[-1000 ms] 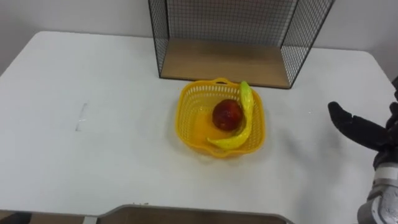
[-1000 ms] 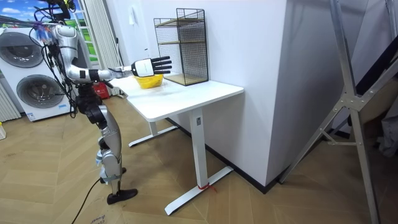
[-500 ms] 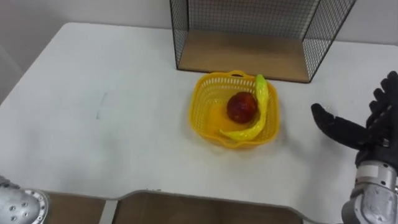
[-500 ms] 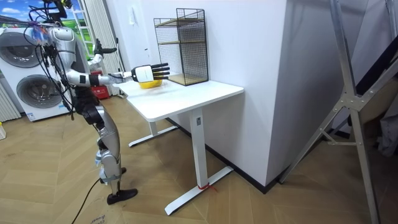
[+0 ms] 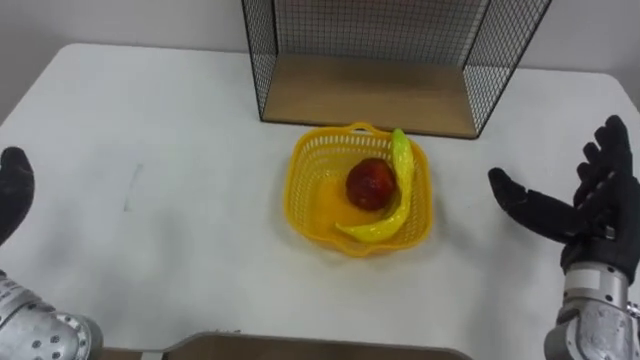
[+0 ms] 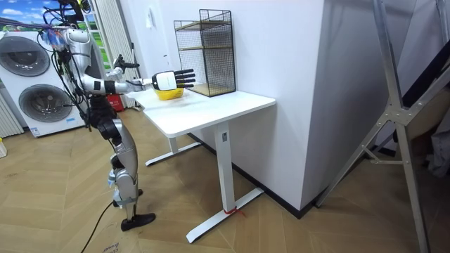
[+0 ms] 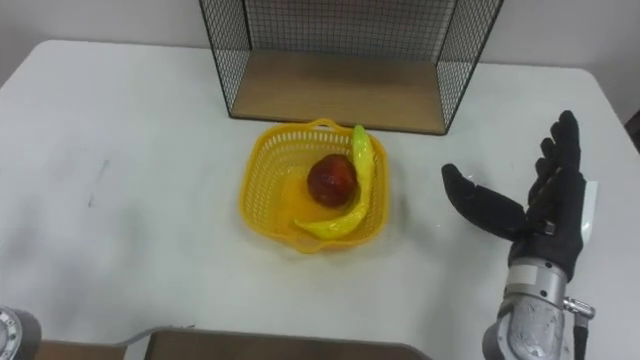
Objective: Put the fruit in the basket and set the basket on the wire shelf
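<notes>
My right robot hand (image 5: pixel 600 232) hovers wide open, fingers straight, thumb out, holding nothing, over the white desk (image 5: pixel 180 240) to the right of the yellow plastic mesh basket (image 5: pixel 303 170), apart from it. Basket sits on the desk just in front of the black wire shelf with a wooden board (image 5: pixel 365 95). Round red apple (image 5: pixel 368 186) and yellow-green banana (image 5: pixel 403 185) lie inside the basket, touching. My left robot hand (image 5: pixel 12 190) is at the desk's left edge; it's wide open, holding nothing.

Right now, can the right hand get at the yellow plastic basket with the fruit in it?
Probably yes. The right hand hovers open beside the yellow plastic basket, with nothing but white table between them; the black wire shelf stands behind the basket, off that path.
</notes>
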You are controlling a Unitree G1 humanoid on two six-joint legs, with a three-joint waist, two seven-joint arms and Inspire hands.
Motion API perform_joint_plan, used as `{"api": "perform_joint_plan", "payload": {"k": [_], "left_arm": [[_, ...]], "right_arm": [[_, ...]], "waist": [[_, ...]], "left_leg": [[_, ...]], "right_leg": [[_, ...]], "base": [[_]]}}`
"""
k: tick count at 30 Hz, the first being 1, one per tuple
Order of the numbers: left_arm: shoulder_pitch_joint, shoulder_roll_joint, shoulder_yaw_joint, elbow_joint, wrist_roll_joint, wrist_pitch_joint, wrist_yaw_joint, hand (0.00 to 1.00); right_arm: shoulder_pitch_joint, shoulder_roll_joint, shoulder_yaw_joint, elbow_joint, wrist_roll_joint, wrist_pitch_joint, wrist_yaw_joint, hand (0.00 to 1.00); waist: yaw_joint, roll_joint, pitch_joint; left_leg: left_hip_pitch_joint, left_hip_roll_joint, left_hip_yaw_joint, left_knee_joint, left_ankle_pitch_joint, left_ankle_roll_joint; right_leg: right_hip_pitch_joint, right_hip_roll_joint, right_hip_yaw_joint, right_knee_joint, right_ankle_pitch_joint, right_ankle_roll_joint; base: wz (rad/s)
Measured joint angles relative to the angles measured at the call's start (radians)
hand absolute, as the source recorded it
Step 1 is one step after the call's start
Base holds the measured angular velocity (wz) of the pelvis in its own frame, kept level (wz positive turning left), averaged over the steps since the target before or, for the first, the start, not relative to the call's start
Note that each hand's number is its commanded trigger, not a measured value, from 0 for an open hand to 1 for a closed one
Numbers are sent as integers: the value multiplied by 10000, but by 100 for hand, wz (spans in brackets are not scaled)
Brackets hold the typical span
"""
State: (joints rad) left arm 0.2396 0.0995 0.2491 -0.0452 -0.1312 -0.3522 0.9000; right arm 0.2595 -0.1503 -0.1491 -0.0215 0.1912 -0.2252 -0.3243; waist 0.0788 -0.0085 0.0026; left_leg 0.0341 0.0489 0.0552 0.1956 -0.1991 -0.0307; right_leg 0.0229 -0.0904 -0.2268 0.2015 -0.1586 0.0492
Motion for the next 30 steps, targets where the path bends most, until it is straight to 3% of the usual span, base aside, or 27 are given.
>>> {"api": "perform_joint_plan", "payload": {"k": [4,6,10,14,21,22,27,30], "left_arm": [[419,-135,611,224,-1611,20,135,0],[520,-151,860,224,-1871,24,305,0],[598,-149,1335,223,-1902,24,283,0],[600,-134,1393,198,-1949,24,-91,0],[577,-111,493,-33,-2495,24,-1229,0],[373,-111,119,-136,-2747,30,-1682,0],[31,-110,-952,-99,-3281,58,-3147,0],[-155,-113,-1416,6,-3413,308,-4136,0]], "right_arm": [[100,8,-204,-1,4,58,-42,0],[100,13,-345,-9,0,83,-100,0],[103,17,-381,-315,-15,131,-188,0],[116,7,-393,-315,-12,170,20,0],[-23,32,-315,-314,121,171,549,0],[-142,82,-226,-314,369,171,630,0],[-352,125,323,-311,1019,165,1418,0],[-366,278,554,-281,1647,175,1905,0]], "waist": [[130,105,7],[174,128,8],[338,193,-62],[297,194,-65],[76,95,-18],[57,71,23],[-132,32,70],[-194,30,76]], "left_leg": [[41,0,-23,-87,-1,0],[51,0,-63,-96,-1,0],[53,-1,-73,-86,1,0],[100,-42,-269,-62,4,3],[60,-69,-395,16,13,12],[43,-69,-392,19,13,12],[24,-63,-358,-42,10,10],[42,-61,-316,-71,10,10]], "right_leg": [[-5,17,47,1,-1,2],[18,19,28,6,-1,1],[11,14,29,36,-1,-1],[136,-18,-140,-17,-9,9],[300,-31,-283,-118,-9,12],[299,-30,-283,-120,-8,12],[282,-17,-251,-149,-7,14],[235,-15,-217,-145,-7,14]], "base": [[-3],[4],[0],[14],[5],[0],[-1],[-3]]}}
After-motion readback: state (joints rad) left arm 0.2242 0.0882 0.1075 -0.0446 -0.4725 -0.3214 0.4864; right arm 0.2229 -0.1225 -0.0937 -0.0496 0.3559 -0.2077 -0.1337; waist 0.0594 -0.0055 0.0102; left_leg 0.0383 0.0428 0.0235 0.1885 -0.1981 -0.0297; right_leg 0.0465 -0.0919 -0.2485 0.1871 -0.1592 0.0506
